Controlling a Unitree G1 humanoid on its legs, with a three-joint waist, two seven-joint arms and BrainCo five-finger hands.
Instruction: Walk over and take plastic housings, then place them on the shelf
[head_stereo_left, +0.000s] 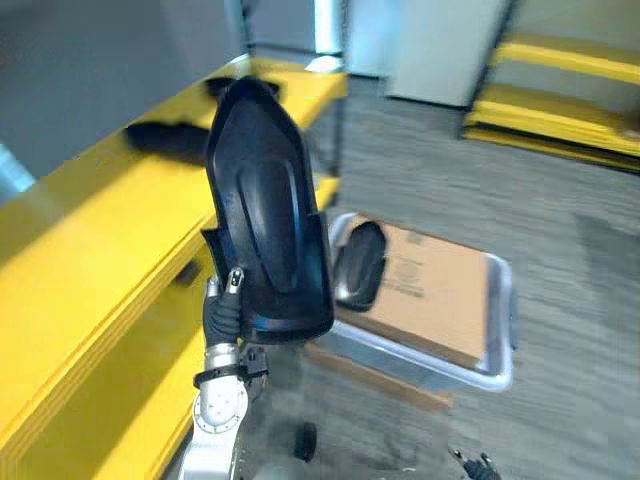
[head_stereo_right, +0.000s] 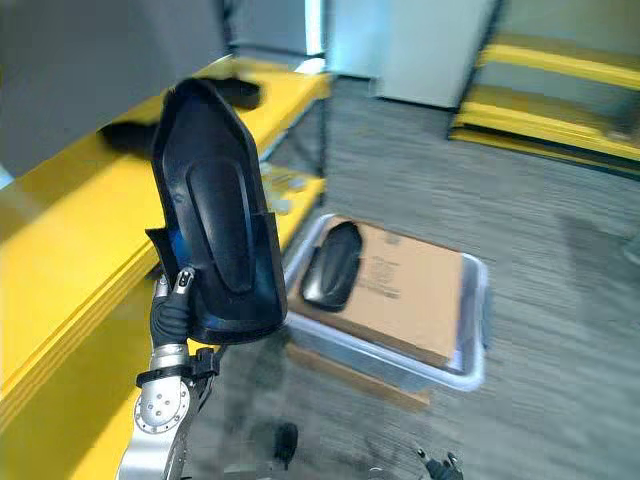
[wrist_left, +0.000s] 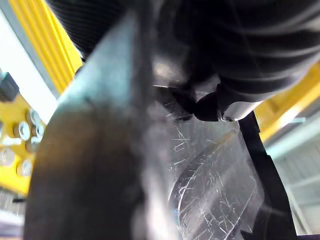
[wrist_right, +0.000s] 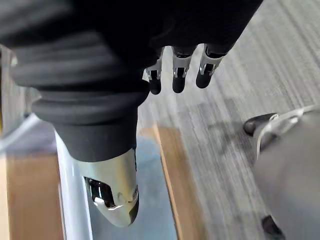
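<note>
My left hand (head_stereo_left: 225, 305) is shut on the lower end of a large black plastic housing (head_stereo_left: 270, 210) and holds it upright beside the yellow shelf (head_stereo_left: 90, 240). Seen close in the left wrist view, the housing's scratched glossy surface (wrist_left: 215, 190) runs past my dark fingertips (wrist_left: 210, 107). Two more black housings (head_stereo_left: 165, 140) (head_stereo_left: 225, 88) lie on the shelf's top board. A further one (head_stereo_left: 360, 265) rests on cardboard in a grey bin. In its own wrist view my right hand (wrist_right: 181, 70) hangs over the carpet with relaxed fingers, holding nothing.
The grey bin (head_stereo_left: 500, 330) with the cardboard sheet (head_stereo_left: 440, 290) stands on a wooden board (head_stereo_left: 380, 380) right of the shelf. Small metal parts (head_stereo_right: 280, 195) lie on a lower shelf board. Another yellow rack (head_stereo_left: 560, 110) stands at the far right across grey carpet.
</note>
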